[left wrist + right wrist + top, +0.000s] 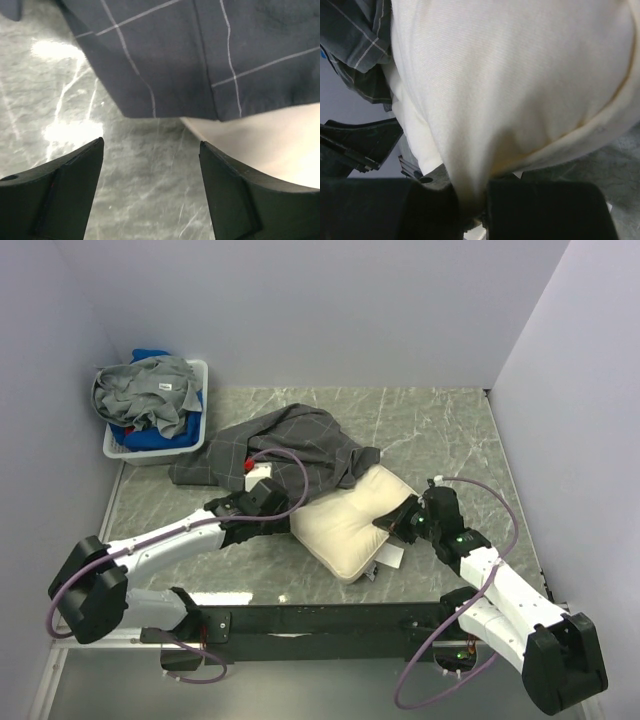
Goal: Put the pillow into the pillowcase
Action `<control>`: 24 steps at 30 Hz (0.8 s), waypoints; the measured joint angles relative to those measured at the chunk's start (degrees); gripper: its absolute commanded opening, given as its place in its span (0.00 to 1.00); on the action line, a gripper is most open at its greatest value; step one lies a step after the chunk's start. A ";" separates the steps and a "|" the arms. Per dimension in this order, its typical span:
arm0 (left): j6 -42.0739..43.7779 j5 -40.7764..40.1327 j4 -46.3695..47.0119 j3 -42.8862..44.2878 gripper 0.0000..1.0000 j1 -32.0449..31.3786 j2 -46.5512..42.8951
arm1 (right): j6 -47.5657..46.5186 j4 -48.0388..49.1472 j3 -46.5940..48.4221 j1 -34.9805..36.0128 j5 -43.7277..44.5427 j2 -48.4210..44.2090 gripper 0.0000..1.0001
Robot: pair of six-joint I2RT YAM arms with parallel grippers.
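The cream-white pillow (pixel 345 520) lies on the table, its far end tucked under the dark grid-lined pillowcase (pixel 290 450). My right gripper (pixel 400 522) is shut on the pillow's right edge; in the right wrist view the pillow (pixel 510 85) bunches between the fingers (pixel 540 210). My left gripper (pixel 268 502) is open and empty at the pillow's left side, just short of the pillowcase's hem (pixel 200 60); the pillow (pixel 270 135) shows beneath that hem. The bear face and the text are hidden.
A white basket (pixel 152 448) of grey and blue laundry stands at the table's far left corner. Walls close in on the left, back and right. A black rail (pixel 320 620) runs along the near edge.
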 measured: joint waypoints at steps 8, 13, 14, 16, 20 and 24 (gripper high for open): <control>-0.09 -3.37 5.18 0.61 0.67 -0.02 4.83 | -0.31 -0.33 0.04 -0.02 -0.24 -0.07 0.00; -0.35 -6.62 5.51 2.64 0.24 0.00 10.97 | -0.61 -1.01 1.36 -0.11 -0.85 -0.07 0.00; -0.44 -7.17 5.20 3.30 0.19 0.00 11.56 | -0.79 -1.40 1.92 -0.11 -1.01 -0.07 0.00; -0.48 -8.37 4.31 5.01 0.13 0.00 11.80 | -1.25 -2.40 3.17 -0.11 -0.94 -0.17 0.00; 1.42 -9.03 0.74 9.29 0.01 0.39 10.80 | -2.36 -4.44 5.42 -0.11 0.07 -1.31 0.00; 6.16 -4.87 -3.74 16.11 0.01 -1.86 10.38 | -3.13 -6.86 7.67 -0.11 0.79 -1.79 0.00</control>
